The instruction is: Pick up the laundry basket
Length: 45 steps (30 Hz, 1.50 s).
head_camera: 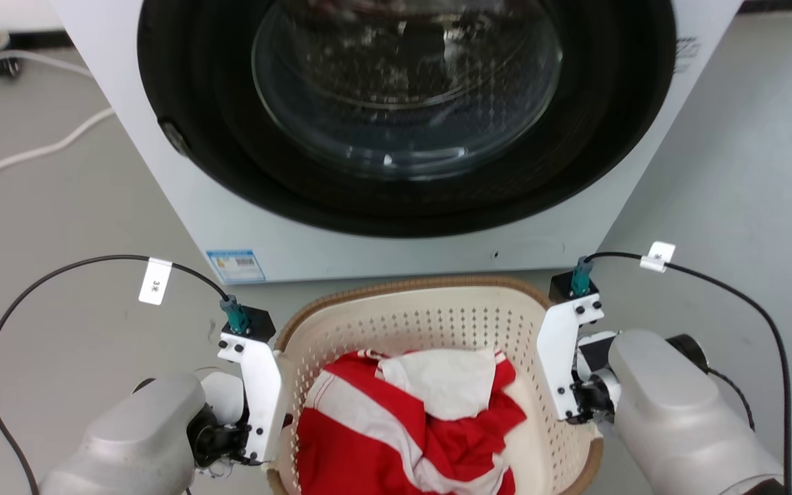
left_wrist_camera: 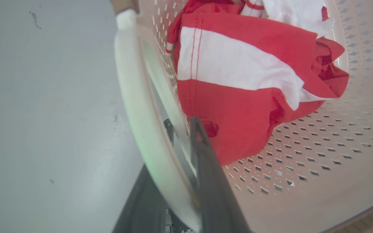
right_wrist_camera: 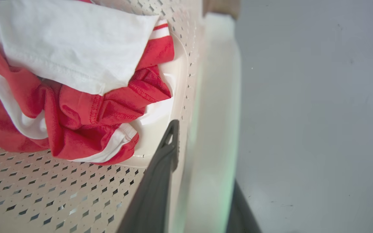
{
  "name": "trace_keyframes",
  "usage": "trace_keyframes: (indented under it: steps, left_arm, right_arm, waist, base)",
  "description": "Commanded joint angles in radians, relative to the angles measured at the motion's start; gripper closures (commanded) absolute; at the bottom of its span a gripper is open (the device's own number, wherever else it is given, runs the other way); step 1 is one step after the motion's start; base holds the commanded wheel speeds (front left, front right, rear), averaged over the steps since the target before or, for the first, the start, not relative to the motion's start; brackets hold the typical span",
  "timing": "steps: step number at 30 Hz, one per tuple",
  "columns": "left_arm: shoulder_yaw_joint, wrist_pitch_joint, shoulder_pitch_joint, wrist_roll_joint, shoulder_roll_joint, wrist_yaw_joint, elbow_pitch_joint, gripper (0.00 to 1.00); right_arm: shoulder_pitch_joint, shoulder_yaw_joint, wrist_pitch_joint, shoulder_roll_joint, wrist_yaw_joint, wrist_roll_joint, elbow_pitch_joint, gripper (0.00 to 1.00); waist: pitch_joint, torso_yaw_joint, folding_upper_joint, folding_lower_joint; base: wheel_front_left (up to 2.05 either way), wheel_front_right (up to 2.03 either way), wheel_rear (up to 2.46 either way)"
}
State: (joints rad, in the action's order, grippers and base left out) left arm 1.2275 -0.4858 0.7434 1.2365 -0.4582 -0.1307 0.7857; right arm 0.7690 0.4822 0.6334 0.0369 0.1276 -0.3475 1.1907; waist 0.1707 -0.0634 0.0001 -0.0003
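I read grasp step done: left end effector [left_wrist_camera: 182, 129] and right end effector [right_wrist_camera: 191, 139] clenched on laundry basket [head_camera: 437, 309] sides. Next I'd lift both evenly, level.

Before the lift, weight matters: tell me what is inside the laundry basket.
The laundry basket holds a red-and-white striped garment with a white cloth on top; whatever lies beneath them is covered.

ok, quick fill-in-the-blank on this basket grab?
The basket sits in ___ of the washer.
The clothes in it are red and ___.
The left claw has one finger inside the basket wall, the other ___.
Missing: front; white; outside.
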Motion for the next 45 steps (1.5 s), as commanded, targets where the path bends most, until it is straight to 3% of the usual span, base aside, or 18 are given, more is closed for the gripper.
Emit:
trace_keyframes:
  steps: [1,9,18,45]
  left_arm:
    - [0.012,-0.022,-0.007,0.002,-0.036,0.001,0.006,1.0]
    - [0.024,-0.096,-0.026,0.06,-0.032,0.001,-0.003,1.0]
    - [0.025,-0.128,-0.04,0.09,-0.024,0.001,0.025,1.0]
    - [0.042,-0.131,-0.041,0.091,-0.008,0.001,0.058,1.0]
  right_arm:
    - [-0.026,0.03,0.024,0.024,0.006,-0.009,-0.005,1.0]
    - [-0.067,0.099,0.11,0.02,0.009,-0.095,-0.022,1.0]
    - [-0.051,0.12,0.107,0.022,0.009,-0.115,0.018,1.0]
    - [-0.015,0.203,0.126,0.019,0.009,-0.225,0.002,1.0]
  waist:
    - [-0.05,-0.013,-0.0001,0.0003]
    - [-0.135,-0.022,-0.0001,0.0003]
    - [-0.192,-0.022,-0.0001,0.0003]
    - [-0.213,-0.019,-0.0001,0.0003]
  base:
    - [0.0,0.0,0.0]
    - [0.0,0.0,0.0]
    - [0.0,0.0,0.0]
    - [0.0,0.0,0.0]
